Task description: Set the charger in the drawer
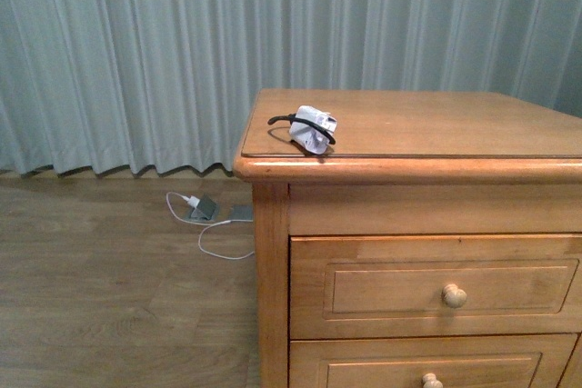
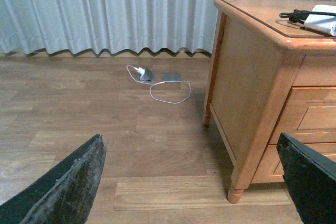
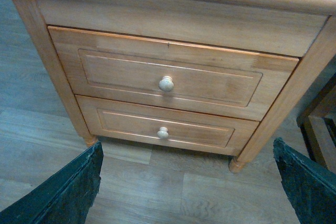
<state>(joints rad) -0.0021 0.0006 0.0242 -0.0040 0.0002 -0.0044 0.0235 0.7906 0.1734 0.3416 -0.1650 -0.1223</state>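
1. The charger [image 1: 313, 128], white with a black cable looped around it, is seen lying on the tabletop [image 1: 455, 124] of a wooden cabinet, near its front left corner.
2. The drawer [image 1: 436, 288], the upper of two, is shown shut below, with one pale knob [image 1: 454, 295].
3. The left fingers [image 2: 68, 187] are spread wide apart and empty, above the floor.
4. The right fingers [image 3: 63, 192] are likewise spread and empty, faced toward the drawer fronts.
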